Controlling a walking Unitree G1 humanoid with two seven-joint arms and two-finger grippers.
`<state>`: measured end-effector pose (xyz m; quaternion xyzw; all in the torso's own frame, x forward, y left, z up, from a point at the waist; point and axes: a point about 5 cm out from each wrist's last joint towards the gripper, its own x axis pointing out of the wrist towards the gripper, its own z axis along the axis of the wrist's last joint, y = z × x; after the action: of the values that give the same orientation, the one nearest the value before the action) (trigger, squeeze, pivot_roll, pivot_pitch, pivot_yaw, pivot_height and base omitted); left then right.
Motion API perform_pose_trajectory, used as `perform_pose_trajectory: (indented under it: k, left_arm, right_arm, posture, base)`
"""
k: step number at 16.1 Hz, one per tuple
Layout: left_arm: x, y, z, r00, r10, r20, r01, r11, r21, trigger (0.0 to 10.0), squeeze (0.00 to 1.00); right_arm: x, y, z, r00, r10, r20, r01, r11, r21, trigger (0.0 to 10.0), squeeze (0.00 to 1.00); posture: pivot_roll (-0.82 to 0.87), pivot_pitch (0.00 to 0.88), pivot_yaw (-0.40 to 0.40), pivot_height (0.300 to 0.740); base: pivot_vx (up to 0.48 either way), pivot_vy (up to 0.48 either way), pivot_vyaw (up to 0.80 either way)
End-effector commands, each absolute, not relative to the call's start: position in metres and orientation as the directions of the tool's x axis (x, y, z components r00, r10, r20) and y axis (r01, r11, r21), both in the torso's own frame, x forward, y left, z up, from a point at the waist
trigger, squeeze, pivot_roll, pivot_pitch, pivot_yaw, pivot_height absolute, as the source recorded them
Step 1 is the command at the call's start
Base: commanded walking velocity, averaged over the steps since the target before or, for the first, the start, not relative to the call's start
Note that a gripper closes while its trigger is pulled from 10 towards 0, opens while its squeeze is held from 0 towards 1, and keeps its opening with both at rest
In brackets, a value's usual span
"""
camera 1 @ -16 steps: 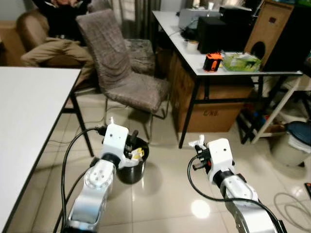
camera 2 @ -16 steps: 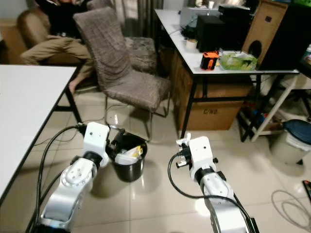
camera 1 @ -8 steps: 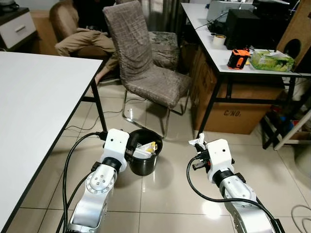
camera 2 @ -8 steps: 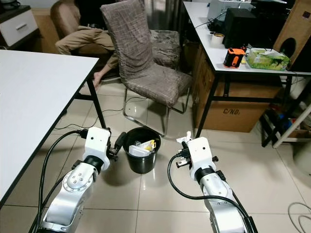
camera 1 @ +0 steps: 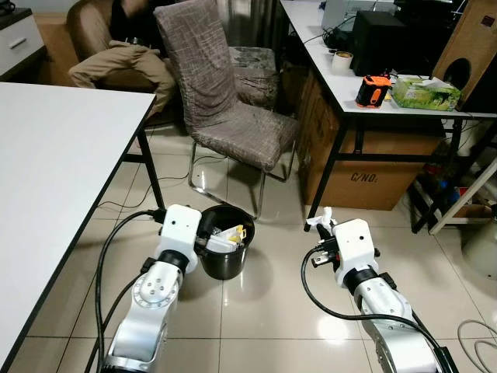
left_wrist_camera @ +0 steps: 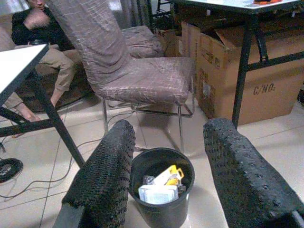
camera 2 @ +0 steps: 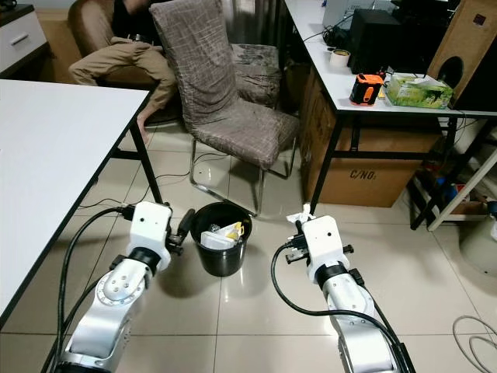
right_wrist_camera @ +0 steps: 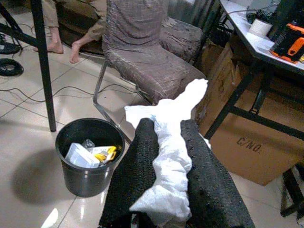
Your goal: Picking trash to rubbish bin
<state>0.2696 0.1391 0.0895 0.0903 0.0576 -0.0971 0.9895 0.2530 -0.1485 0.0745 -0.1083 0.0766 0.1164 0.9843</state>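
A black rubbish bin (camera 2: 220, 247) stands on the tiled floor in front of the chair, holding a white packet and a yellow piece of trash (left_wrist_camera: 164, 185). My left gripper (left_wrist_camera: 171, 128) is open, fingers spread wide, low and just left of the bin's rim (camera 2: 182, 227). My right gripper (right_wrist_camera: 167, 124) is shut on a crumpled white tissue (right_wrist_camera: 166, 142), which sticks up past the fingertips (camera 2: 297, 220). It hovers to the right of the bin, about a bin's width from its rim.
A grey fabric chair (camera 2: 225, 101) stands right behind the bin. A white table (camera 2: 46, 155) and its black leg flank the left. A desk (camera 2: 373, 89) with a cardboard box (camera 2: 365, 167) beneath is on the right. A person (camera 2: 116, 54) sits at the back.
The whole picture has shifted as the camera moved. The bin sat against the left gripper's wrist a second ago and still does. The right gripper still holds the tissue.
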Motion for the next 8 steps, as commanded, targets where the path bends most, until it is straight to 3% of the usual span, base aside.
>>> perform_pose_trajectory:
  k: [1, 8]
  left_arm:
    - [0.2696, 0.139, 0.0879, 0.974, -0.184, -0.132, 0.204, 0.966, 0.158, 10.0, 0.0]
    - [0.2703, 0.1388, 0.0882, 0.975, -0.186, -0.125, 0.204, 0.968, 0.149, 10.0, 0.0]
  right_arm:
    - [0.257, -0.1527, 0.0781, 0.966, 0.206, -0.157, -0.234, 0.954, -0.189, 10.0, 0.0]
    - [0.2571, -0.1489, 0.076, 0.961, 0.228, -0.158, -0.256, 0.948, -0.188, 10.0, 0.0]
  posture:
    - [-0.18, 0.0, -0.045, 0.74]
    - [-0.18, 0.0, -0.049, 0.74]
  base:
    - [0.296, 0.0, 0.0]
    - [0.304, 0.0, 0.0]
